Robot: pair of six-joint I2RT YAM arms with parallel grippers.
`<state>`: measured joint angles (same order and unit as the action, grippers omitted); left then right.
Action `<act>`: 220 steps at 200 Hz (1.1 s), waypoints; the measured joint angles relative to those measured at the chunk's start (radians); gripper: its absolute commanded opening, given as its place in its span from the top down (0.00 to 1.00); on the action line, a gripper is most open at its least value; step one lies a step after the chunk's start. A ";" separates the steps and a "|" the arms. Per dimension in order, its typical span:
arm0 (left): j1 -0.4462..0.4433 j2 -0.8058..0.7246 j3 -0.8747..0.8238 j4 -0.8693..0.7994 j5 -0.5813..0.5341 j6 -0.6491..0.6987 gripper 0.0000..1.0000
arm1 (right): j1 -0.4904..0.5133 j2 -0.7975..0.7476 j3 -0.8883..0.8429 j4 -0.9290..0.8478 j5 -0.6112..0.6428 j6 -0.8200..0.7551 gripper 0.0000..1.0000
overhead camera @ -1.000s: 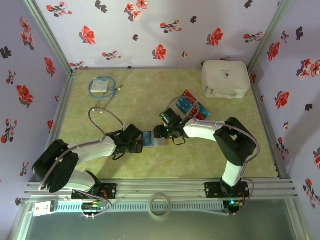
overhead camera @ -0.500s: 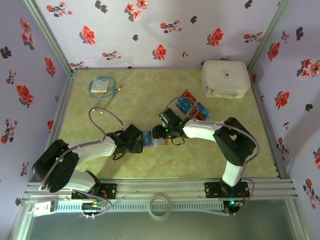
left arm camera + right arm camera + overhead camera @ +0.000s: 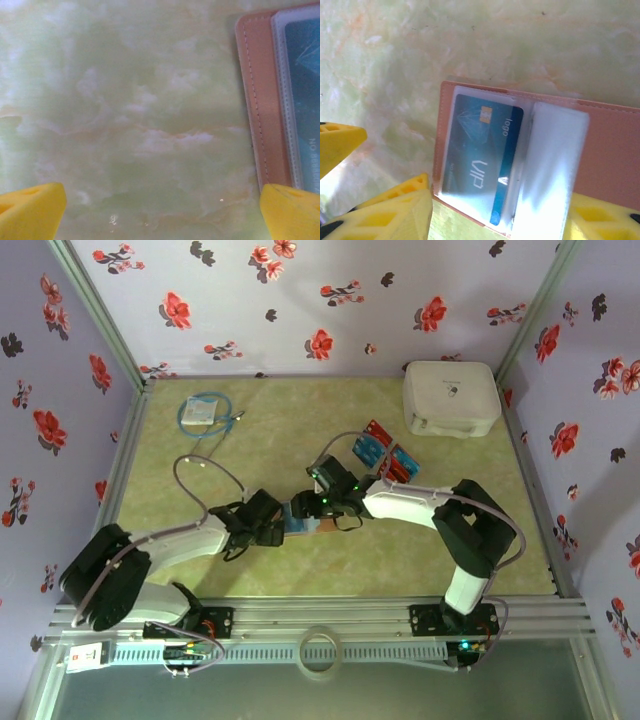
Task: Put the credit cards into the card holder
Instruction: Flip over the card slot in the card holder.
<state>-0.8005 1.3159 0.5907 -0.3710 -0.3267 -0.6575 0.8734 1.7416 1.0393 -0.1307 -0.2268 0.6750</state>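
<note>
Starting at the far left of the green marbled worktop [image 3: 200, 470], a packet with a coiled blue cable [image 3: 203, 411] lies near the back corner, well apart from everything else.

Nearer the front, the left gripper [image 3: 272, 525] reaches in low over the worktop. In the left wrist view its jaws [image 3: 160, 215] stand wide apart with bare worktop between the yellow fingertips [image 3: 30, 212]. The right-hand tip sits just beside the corner of the card holder [image 3: 260, 100].

The card holder [image 3: 300, 518] lies opened flat between the two grippers, near the middle of the worktop. In the right wrist view its tan leather [image 3: 615, 150] frames clear pockets, and a blue card [image 3: 480, 155] sits inside the left pocket.

The right gripper [image 3: 318, 508] hangs over the holder's right side. Its yellow fingers [image 3: 395, 212] stand partly apart, with the holder's near edge between them. They do not pinch it.

Further right and back, the remaining credit cards [image 3: 382, 452], red and blue, lie in a loose cluster. A white zip case [image 3: 452, 397] sits in the back right corner.
</note>
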 measured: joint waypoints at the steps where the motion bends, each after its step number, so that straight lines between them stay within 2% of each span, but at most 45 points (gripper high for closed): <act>1: 0.000 -0.008 -0.002 -0.001 -0.001 -0.001 0.00 | 0.000 0.000 0.001 0.000 0.000 0.000 0.42; 41: 0.005 -0.304 -0.055 -0.036 -0.047 -0.063 0.00 | 0.030 0.061 0.055 0.022 -0.015 0.030 0.42; 74: 0.020 -0.413 -0.073 -0.074 -0.068 -0.098 0.00 | 0.051 0.152 0.113 0.039 -0.019 0.045 0.42; 143: 0.023 -0.367 -0.074 -0.089 -0.074 -0.103 0.00 | 0.055 0.180 0.134 0.037 -0.022 0.058 0.40; 185: 0.023 -0.286 -0.070 -0.074 -0.069 -0.089 0.00 | 0.042 0.071 0.128 -0.014 0.002 0.034 0.39; 220: 0.023 -0.181 -0.021 -0.042 -0.044 -0.055 0.00 | -0.013 -0.039 0.050 -0.012 0.018 0.024 0.39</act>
<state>-0.7776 1.1351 0.5694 -0.4129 -0.3706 -0.7120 0.8600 1.7023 1.0897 -0.1429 -0.2092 0.6994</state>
